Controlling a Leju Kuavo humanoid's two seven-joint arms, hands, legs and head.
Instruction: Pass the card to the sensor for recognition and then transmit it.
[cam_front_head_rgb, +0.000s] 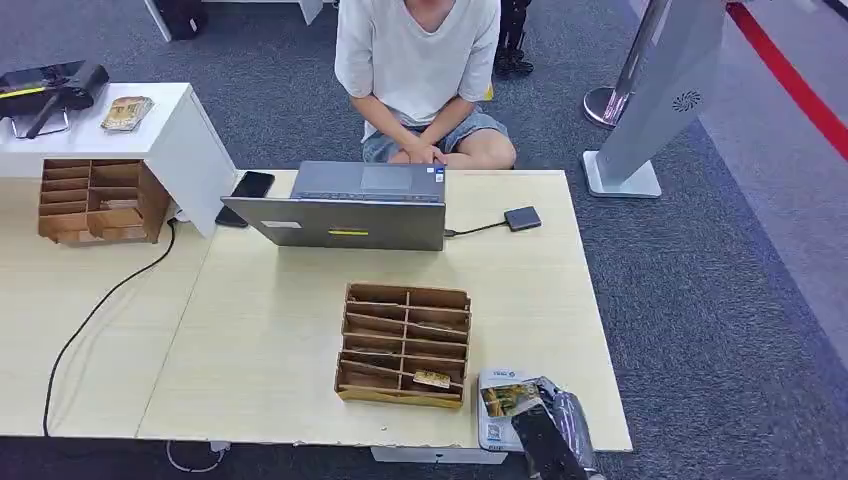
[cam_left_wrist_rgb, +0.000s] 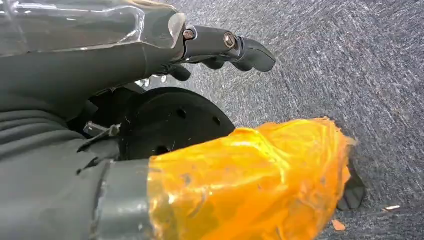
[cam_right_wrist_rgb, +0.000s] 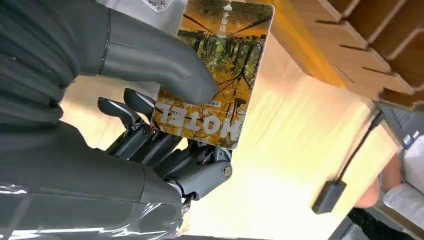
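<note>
Now my right robot hand (cam_right_wrist_rgb: 150, 135) pinches the hotel card (cam_right_wrist_rgb: 215, 75) flat, thumb on its face, ready for the sensor (cam_front_head_rgb: 522, 218) at twelve o'clock; left robot hand (cam_left_wrist_rgb: 220, 47) hangs, open and empty.

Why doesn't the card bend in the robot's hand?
The card looks flat and straight while the right hand pinches it, so it is probably stiff plastic. It looks thin, likely light. Its glossy face may be slippery.

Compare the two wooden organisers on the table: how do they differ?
The near organiser lies flat mid-table, slots facing up, one card in a front slot; the far organiser stands on its side at the table's left, slots facing the robot, beside a white box. Both are brown, with divided compartments.
</note>
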